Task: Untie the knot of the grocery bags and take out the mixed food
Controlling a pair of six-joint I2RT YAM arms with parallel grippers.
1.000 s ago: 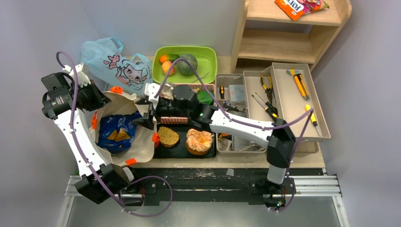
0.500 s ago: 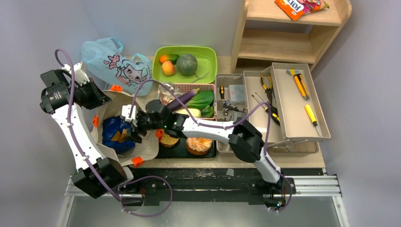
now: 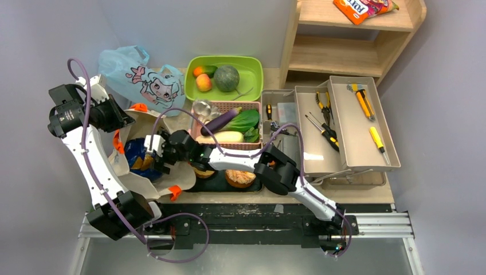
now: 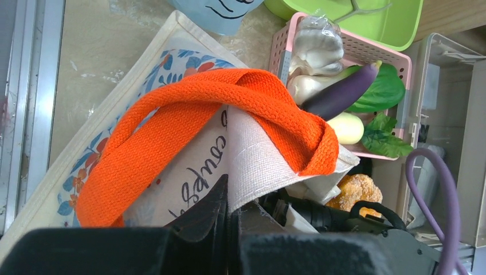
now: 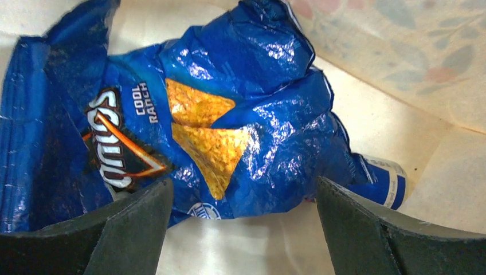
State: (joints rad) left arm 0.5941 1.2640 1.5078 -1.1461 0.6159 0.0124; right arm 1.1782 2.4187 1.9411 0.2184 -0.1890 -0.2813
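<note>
The beige canvas tote (image 3: 172, 175) lies open at the left, and my left gripper (image 4: 232, 197) is shut on its rim just below the orange handle (image 4: 229, 109). My right gripper (image 5: 243, 229) is inside the tote, open, its fingers (image 5: 137, 223) on either side of the lower edge of the blue snack pack (image 5: 229, 114) without touching it. A blue-and-white can end (image 5: 387, 180) pokes out from under the pack. The light-blue bag (image 3: 137, 77) lies behind with loose handles; its knot is not in view.
A green tub (image 3: 252, 71) holds an orange, a peach and a melon (image 3: 227, 78). The pink basket (image 3: 229, 105) holds eggplant (image 3: 220, 121), radish and greens. A black tray (image 3: 220, 182) carries the pastry (image 3: 239, 176). Grey tool trays (image 3: 349, 123) and a wooden shelf (image 3: 344, 51) stand to the right.
My right arm swung left from over the tray and basket down into the tote, and its jaws opened wider. The left gripper kept its hold on the tote's rim.
</note>
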